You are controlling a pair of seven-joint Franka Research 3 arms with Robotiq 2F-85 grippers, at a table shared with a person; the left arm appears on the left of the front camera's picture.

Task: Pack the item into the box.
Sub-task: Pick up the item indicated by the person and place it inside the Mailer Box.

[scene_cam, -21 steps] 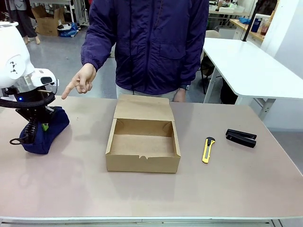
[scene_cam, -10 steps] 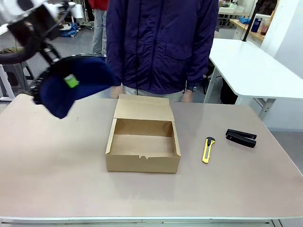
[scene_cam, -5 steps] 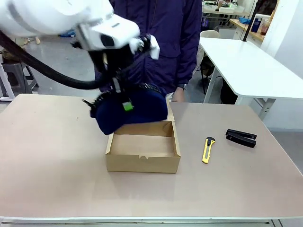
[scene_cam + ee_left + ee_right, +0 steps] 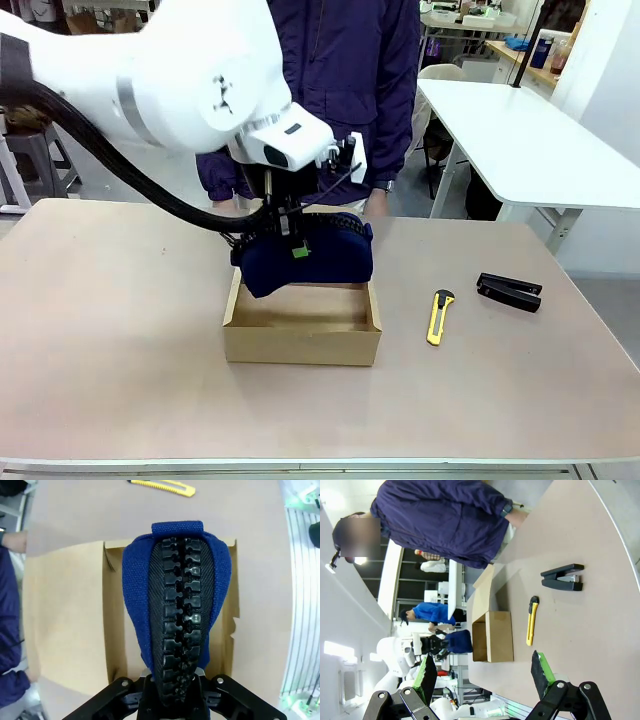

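Counter (image 4: 120,380): flat, matte, pale pinkish-brown top.
Left arm (image 4: 170,80): glossy white rounded shells with black cables, reaching in from the left to above the box.
Person (image 4: 350,70): at the far side behind the box, in a smooth dark purple jacket.
Box (image 4: 300,345): shallow, rectangular, plain brown cardboard, open near the counter's middle, flap folded back toward the person.
Pouch (image 4: 325,255): soft, rounded, coarse blue woven fabric, chunky black zipper along the curved top; hanging over the open box, lower edge about at the rim; touching the cardboard or not, cannot tell.
Left fingers (image 4: 299,251): black with a green pad, clenched on the middle of the pouch.
Right fingers (image 4: 540,667): black, green-padded, spread wide, grasping nothing, well apart from the box.
Stapler (image 4: 509,291): long, black, right of the knife.
Knife (image 4: 438,316): slim, yellow with black tip, between box and stapler.
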